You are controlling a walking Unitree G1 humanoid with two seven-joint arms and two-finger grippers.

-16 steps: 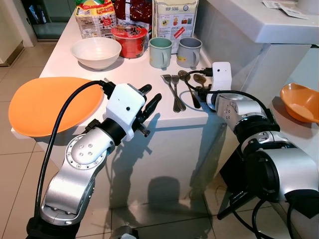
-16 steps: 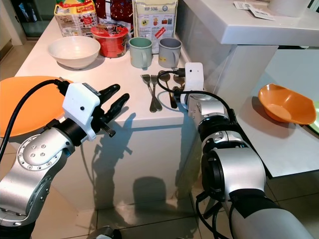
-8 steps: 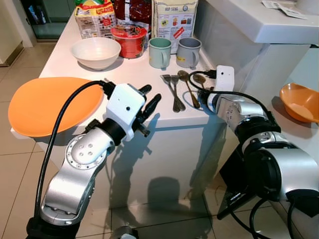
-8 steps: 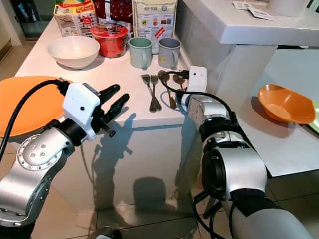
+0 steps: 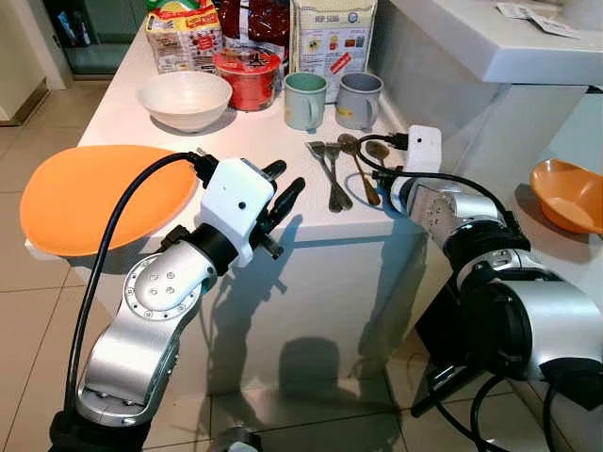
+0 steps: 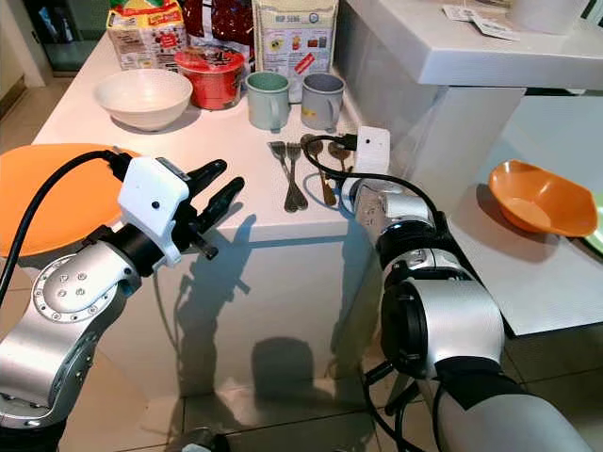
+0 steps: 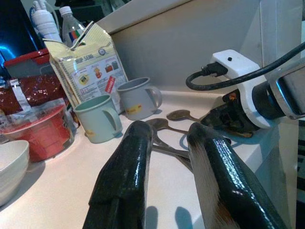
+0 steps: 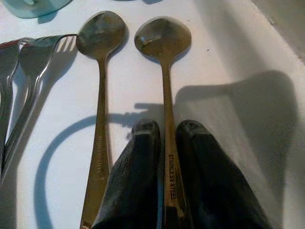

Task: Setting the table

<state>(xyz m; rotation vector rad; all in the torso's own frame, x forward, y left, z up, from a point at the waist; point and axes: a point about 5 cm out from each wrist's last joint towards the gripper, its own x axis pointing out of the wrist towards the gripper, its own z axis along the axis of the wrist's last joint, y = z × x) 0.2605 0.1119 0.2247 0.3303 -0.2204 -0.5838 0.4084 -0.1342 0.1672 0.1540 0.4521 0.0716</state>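
Two forks (image 5: pixel 330 174) and two spoons lie side by side on the white table (image 5: pixel 236 132). My right gripper (image 8: pixel 167 129) sits low at the table's right front corner. Its fingers are open around the handle of the right-hand spoon (image 8: pixel 162 36), whose bowl still rests on the table. The other spoon (image 8: pixel 101 31) lies just beside it, untouched. My left gripper (image 5: pixel 287 177) hovers open at the table's front edge with nothing between its fingers. An orange plate (image 5: pixel 94 193) overhangs the table's left front corner.
A white bowl (image 5: pixel 184 94), a red noodle cup (image 5: pixel 247 75), a green mug (image 5: pixel 304 99) and a grey mug (image 5: pixel 358 97) stand behind the cutlery, with food packets (image 5: pixel 330 38) at the back. An orange bowl (image 5: pixel 565 193) sits on a lower surface to the right.
My right wrist has drawn back slightly toward the table's front edge, uncovering more of the spoons. The left arm has held still. The head view has shifted a little.
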